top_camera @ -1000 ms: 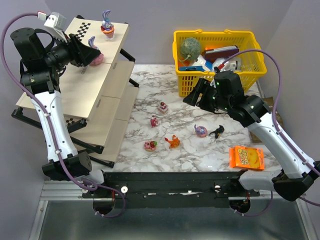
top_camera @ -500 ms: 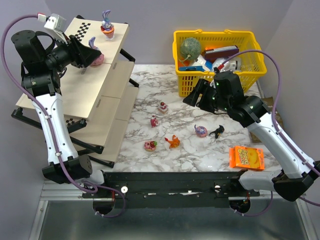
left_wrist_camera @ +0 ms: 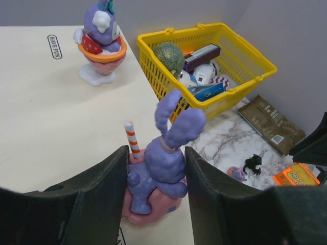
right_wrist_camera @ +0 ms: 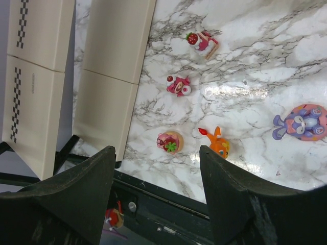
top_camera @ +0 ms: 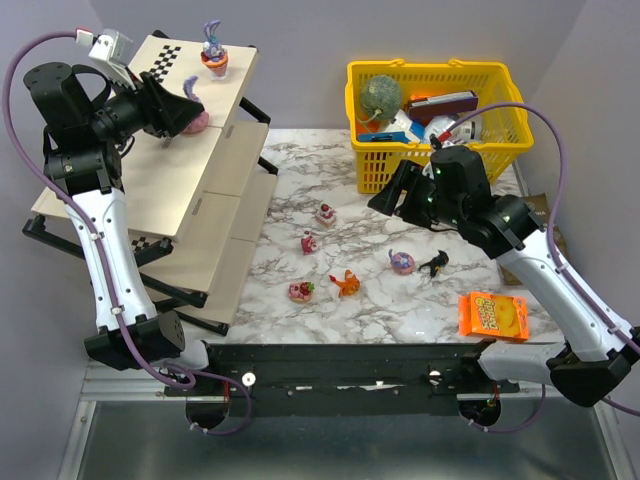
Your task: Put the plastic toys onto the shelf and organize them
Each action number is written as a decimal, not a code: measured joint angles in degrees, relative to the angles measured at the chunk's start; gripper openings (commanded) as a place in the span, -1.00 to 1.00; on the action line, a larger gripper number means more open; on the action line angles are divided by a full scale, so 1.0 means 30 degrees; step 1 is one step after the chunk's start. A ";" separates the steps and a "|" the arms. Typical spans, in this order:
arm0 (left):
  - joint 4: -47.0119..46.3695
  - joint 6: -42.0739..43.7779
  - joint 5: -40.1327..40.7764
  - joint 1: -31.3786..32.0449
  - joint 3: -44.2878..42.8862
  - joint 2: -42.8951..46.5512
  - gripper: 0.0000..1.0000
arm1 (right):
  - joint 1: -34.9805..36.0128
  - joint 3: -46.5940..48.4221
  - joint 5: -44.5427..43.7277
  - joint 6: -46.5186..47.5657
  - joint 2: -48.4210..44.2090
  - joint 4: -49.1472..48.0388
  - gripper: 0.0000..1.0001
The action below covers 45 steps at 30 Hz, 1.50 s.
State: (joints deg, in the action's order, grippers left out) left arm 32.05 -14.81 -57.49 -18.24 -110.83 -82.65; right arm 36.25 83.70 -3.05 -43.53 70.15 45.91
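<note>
On the top tier of the slanted beige shelf (top_camera: 170,190) (left_wrist_camera: 41,112) stands a purple rabbit on a pink doughnut (top_camera: 190,108) (left_wrist_camera: 163,163). My left gripper (top_camera: 180,112) (left_wrist_camera: 156,153) is opening round it, a finger at each side. Another rabbit toy in an orange cup (top_camera: 213,50) (left_wrist_camera: 101,41) stands further back on that tier. My right gripper (top_camera: 395,190) (right_wrist_camera: 157,153) hangs open above the marble table. Below it lie a doughnut toy (right_wrist_camera: 170,142), an orange figure (right_wrist_camera: 217,143), a pink figure (right_wrist_camera: 179,86), a strawberry cake (right_wrist_camera: 203,40) and a purple rabbit doughnut (right_wrist_camera: 301,122). A black figure (top_camera: 434,264) lies to the right.
A yellow basket (top_camera: 430,68) (left_wrist_camera: 204,28) holding a green ball and boxes stands at the back right. An orange snack packet (top_camera: 493,314) lies at the front right. A brown packet (left_wrist_camera: 271,127) lies by the right wall.
The right arm has hardly moved. The left gripper stays round the rabbit toy on the top tier.
</note>
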 measured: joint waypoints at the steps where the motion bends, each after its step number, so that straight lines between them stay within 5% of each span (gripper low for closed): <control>1: 0.0138 0.0000 0.0000 0.0000 0.0000 0.0000 0.25 | 0.0000 -0.0022 0.0000 0.0007 -0.0036 0.0000 0.48; 14: 0.0481 -0.0517 0.0423 0.0036 -0.0306 0.0015 0.96 | 0.0000 -0.0831 0.0197 -0.0051 -0.0299 -0.0393 0.49; 38: -0.1013 -0.0488 0.3716 0.0036 -0.0517 0.3657 0.98 | 0.0000 -0.1253 0.0197 0.0007 -0.1676 -0.0656 0.50; 45: -0.1931 -0.0619 0.0911 0.1195 -0.0335 0.6091 0.98 | 0.0000 -0.1260 0.0189 0.0029 -0.1661 -0.0656 0.50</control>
State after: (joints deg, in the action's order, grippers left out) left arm 26.26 -16.67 -54.76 -14.66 -111.83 -64.38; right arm 36.25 79.92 -2.48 -43.44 65.17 43.94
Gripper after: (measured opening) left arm 0.988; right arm 0.752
